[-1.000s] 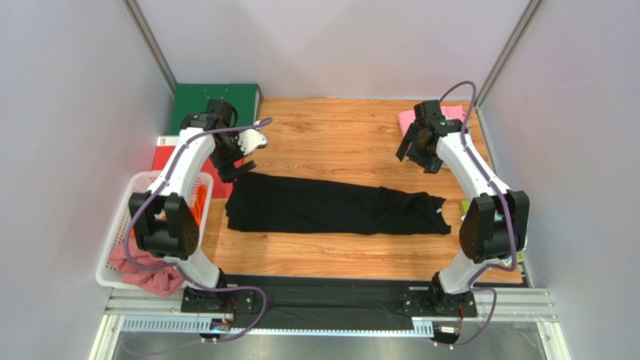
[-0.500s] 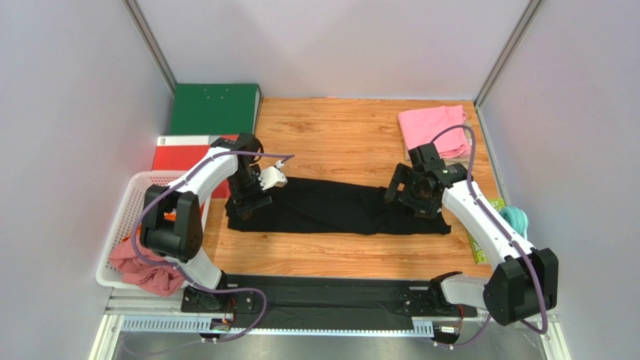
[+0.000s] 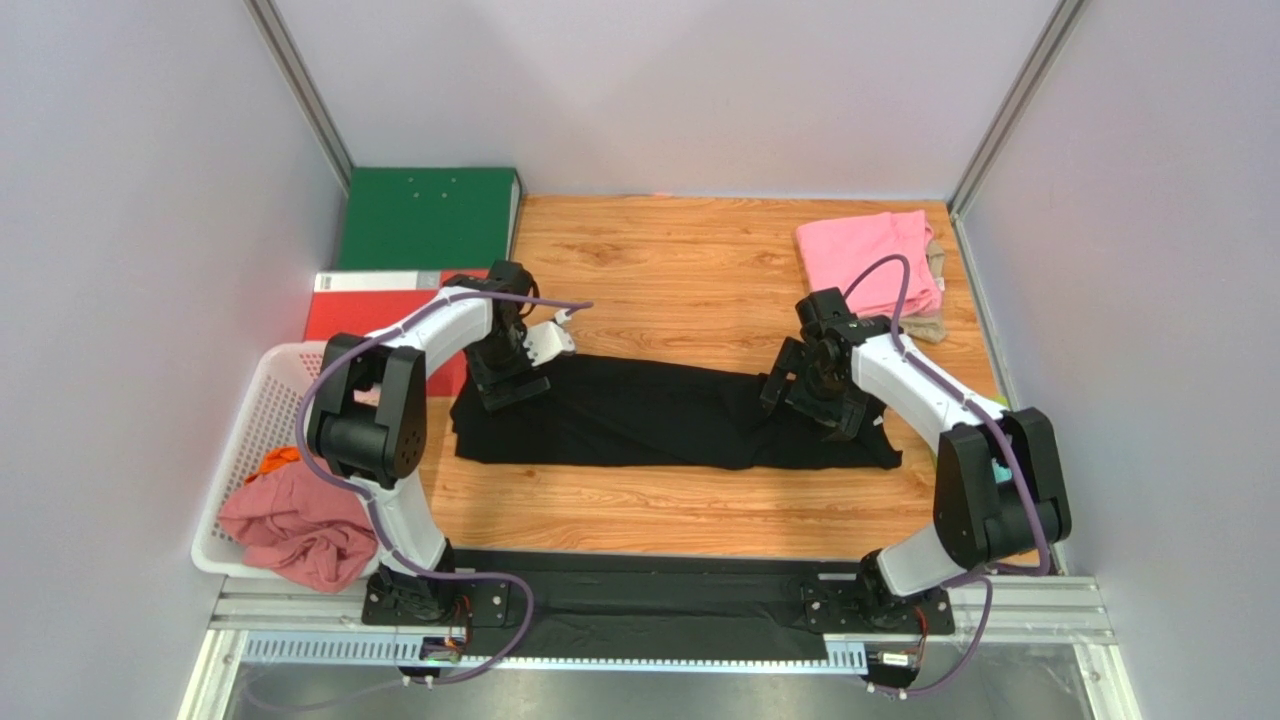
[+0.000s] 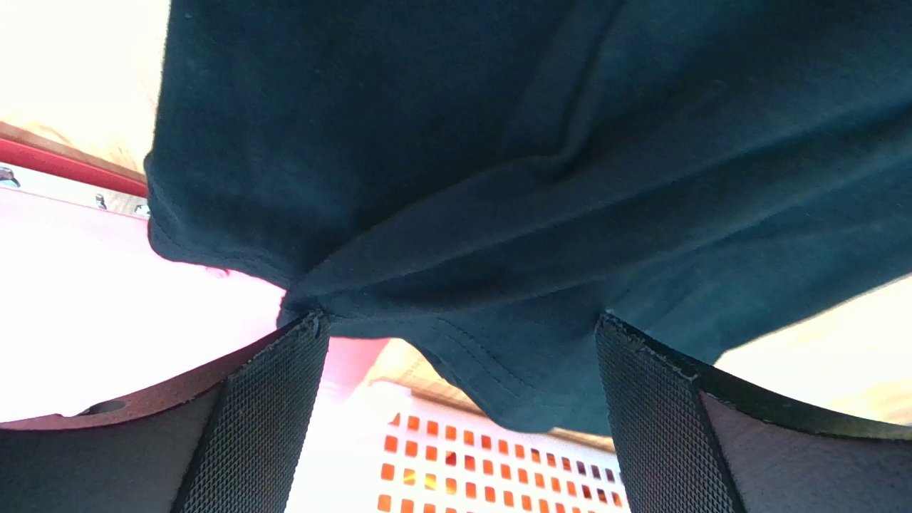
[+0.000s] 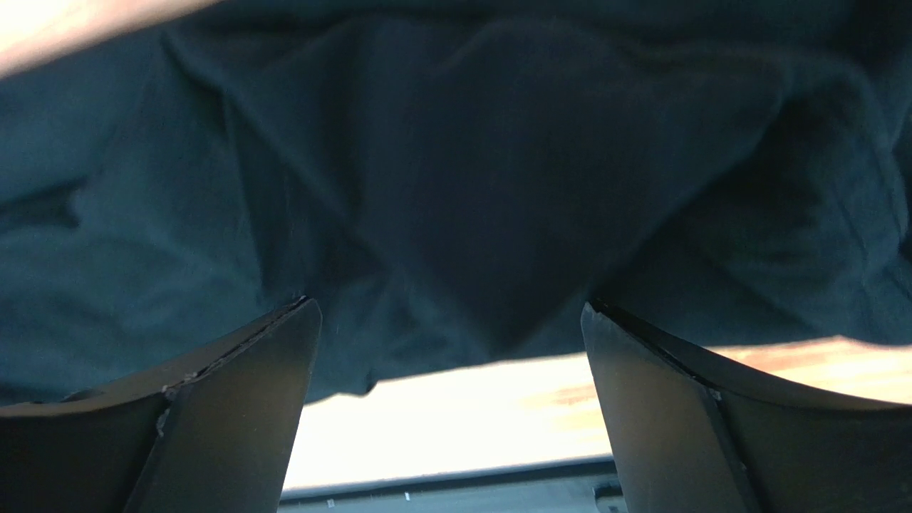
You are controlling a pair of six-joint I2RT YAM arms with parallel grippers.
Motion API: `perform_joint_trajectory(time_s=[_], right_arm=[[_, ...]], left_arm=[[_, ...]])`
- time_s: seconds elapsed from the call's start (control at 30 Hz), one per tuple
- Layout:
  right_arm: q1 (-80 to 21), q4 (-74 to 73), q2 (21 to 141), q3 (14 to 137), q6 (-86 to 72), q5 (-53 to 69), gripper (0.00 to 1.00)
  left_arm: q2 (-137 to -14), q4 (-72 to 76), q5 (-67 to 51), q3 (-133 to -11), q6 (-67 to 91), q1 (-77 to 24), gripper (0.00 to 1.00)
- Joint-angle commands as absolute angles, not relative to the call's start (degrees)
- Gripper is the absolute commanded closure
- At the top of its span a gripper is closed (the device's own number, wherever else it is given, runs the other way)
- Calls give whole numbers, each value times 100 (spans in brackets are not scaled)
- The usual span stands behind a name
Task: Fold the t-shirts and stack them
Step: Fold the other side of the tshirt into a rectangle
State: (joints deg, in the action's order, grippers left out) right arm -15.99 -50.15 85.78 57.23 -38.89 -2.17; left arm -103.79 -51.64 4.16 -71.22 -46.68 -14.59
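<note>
A black t-shirt (image 3: 661,413) lies folded into a long strip across the middle of the table. My left gripper (image 3: 508,387) is low over its left end, jaws open. In the left wrist view the black cloth (image 4: 535,160) and its hem sag between the open fingers of the left gripper (image 4: 460,321). My right gripper (image 3: 812,402) is down at the strip's right end, also open. In the right wrist view that gripper (image 5: 450,310) has dark folds of the shirt (image 5: 482,160) just past its tips. A folded pink t-shirt (image 3: 864,252) rests on a beige one (image 3: 932,293) at the back right.
A white basket (image 3: 241,450) at the left table edge holds a dusty-rose shirt (image 3: 293,533) and an orange one (image 3: 271,459). A green binder (image 3: 428,218) and a red binder (image 3: 353,308) lie at the back left. Grey walls close in on both sides.
Both arms have swung from the back of the table down onto the ends of the black shirt. The right gripper has left the pink shirt and opened wider.
</note>
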Motion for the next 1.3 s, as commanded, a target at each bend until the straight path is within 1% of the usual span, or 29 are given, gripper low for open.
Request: perform_joint_trajectory(time_s=[0.0, 0.27, 0.5, 0.8, 0.93, 1.07, 1.2, 1.27], right_arm=[[-1556, -4483, 8771, 5634, -4148, -623, 0], [-1126, -4351, 9281, 5941, -3999, -958, 0], [-493, -4289, 9808, 6328, -3876, -941, 0], [-53, -4219, 10248, 6714, -3771, -941, 0], [377, -4350, 10406, 7171, -3622, -914, 0], [588, -4754, 10477, 8022, -3498, -1028, 0], [598, -5115, 10363, 8638, -3445, -1151, 0], [467, -5264, 10118, 8727, -3411, -1195, 0]], left_arm=[[-10319, -4896, 519, -7023, -4623, -1406, 1], [-9888, -4431, 641, -6241, -4957, -1345, 1], [-10011, -4079, 747, -5802, -5141, -1275, 1], [-9870, -3674, 1010, -5292, -5580, -1134, 1], [-9826, -3612, 1063, -5159, -5870, -906, 1], [-9809, -3542, 1134, -5045, -6003, -791, 1], [-9686, -3586, 1099, -5062, -6029, -773, 1], [-9589, -3673, 1064, -5141, -5994, -773, 1]])
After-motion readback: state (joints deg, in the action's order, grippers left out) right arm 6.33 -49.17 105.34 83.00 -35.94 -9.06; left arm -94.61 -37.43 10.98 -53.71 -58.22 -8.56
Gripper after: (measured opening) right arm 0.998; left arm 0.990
